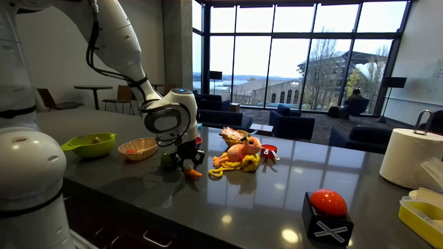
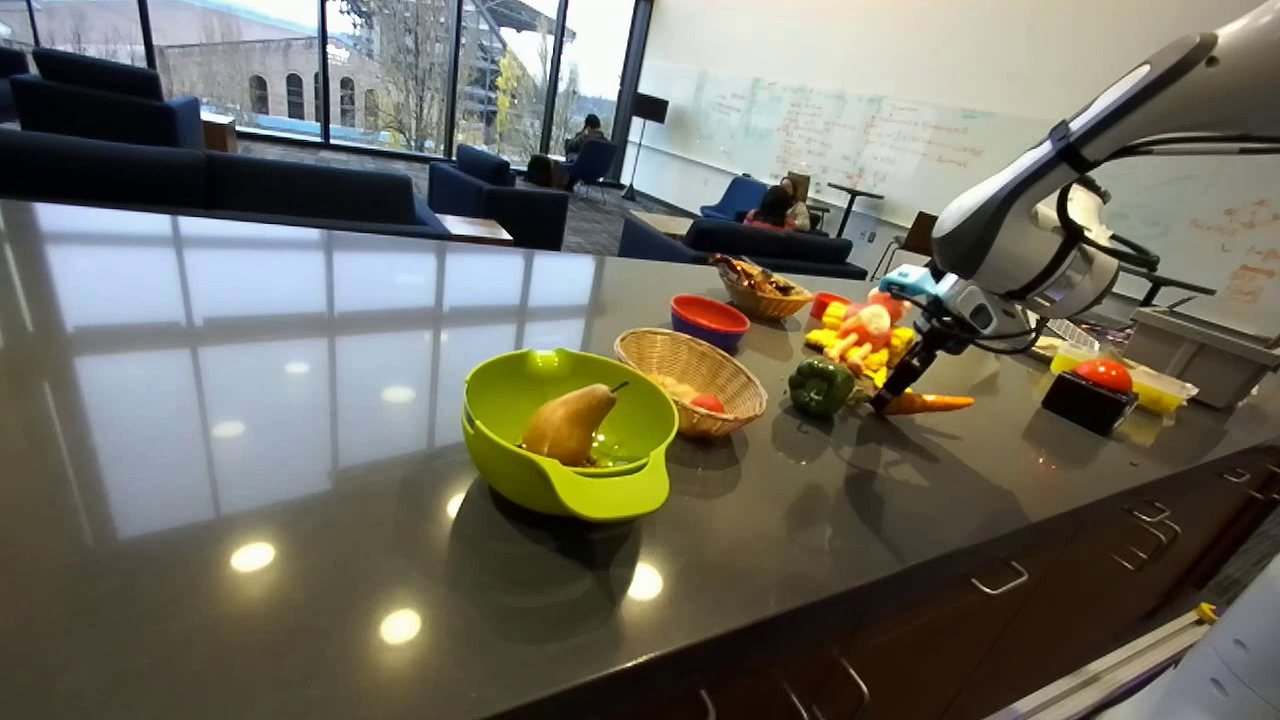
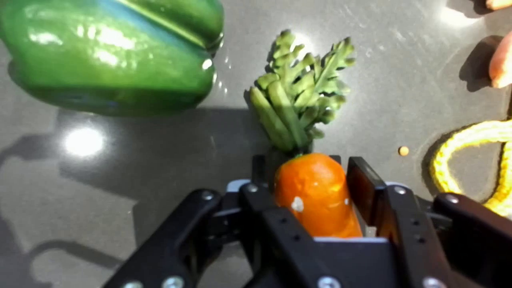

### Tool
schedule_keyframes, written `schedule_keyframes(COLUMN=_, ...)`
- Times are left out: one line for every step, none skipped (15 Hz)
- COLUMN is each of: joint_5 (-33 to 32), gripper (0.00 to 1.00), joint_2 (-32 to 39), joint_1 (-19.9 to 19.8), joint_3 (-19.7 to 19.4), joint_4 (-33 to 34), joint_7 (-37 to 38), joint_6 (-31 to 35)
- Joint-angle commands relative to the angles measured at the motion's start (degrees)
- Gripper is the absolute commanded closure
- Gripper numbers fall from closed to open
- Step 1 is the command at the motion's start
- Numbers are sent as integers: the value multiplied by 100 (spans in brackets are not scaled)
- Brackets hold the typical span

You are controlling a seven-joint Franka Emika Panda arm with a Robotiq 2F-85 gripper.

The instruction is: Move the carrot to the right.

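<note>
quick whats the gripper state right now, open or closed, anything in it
Gripper: partly open, with the carrot between its fingers, one on each side.

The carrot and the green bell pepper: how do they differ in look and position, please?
The carrot is slim, orange and tapering; the green bell pepper is thick, green and rounded. The gripper straddles the carrot, while the green bell pepper sits apart. Both show green: the carrot in its leafy top.
</note>
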Motion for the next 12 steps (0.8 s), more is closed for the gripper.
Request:
schedule_keyframes(joint_5=-84, gripper=13, joint_2=-404, joint_1=134, joint_3=-18, joint_4=-145, joint_7=-268, joint_6=86)
schedule_keyframes(joint_5=-196, gripper=8, joint_2=-497, joint_1=145, joint_3=-5, joint_4=-160, joint_7=-312, joint_6=72)
schedule_keyframes(joint_5=-337, gripper=2, joint_2=-582, joint_1=149, joint_3=14, joint_4=-167, joint_7=-323, joint_6=46)
schedule_keyframes(joint_5=-530, gripper=0, joint_2=-724, joint_1=144, joint_3=45, joint_4=-136, joint_7=-320, joint_6=-47)
schedule_keyframes(joint_5=-772, gripper=0, joint_2=-839, joint_1=119, joint_3=90, joint_4=-87, joint_7=-261, joint_6=-158)
schedule_keyframes(joint_5=-894, gripper=0, joint_2=-961, joint_1=129, joint_3=124, joint_4=-51, joint_7=-280, joint_6=-262)
schedule_keyframes(joint_5=-995, gripper=0, joint_2=-1117, joint_1=152, joint_3=150, joint_4=-20, joint_7=-364, joint_6=-395)
schedule_keyframes(joint_5=-1068, gripper=0, joint_2=-1257, joint_1=179, joint_3=187, joint_4=25, joint_7=-426, joint_6=-561)
schedule_keyframes(joint_5=-1168, gripper=0, joint_2=-1375, joint_1=182, joint_3=240, joint_4=79, joint_7=-462, joint_6=-737)
schedule_keyframes(joint_5=-1191, gripper=0, joint_2=-1492, joint_1=235, joint_3=269, joint_4=147, joint_7=-604, joint_6=-942)
schedule_keyframes(joint_5=-1197, gripper=0, joint_2=-1605, joint_1=292, joint_3=287, joint_4=214, joint_7=-768, joint_6=-1165)
schedule_keyframes(joint_5=-1221, gripper=0, joint_2=-1705, joint_1=332, joint_3=325, joint_4=289, joint_7=-905, joint_6=-1387)
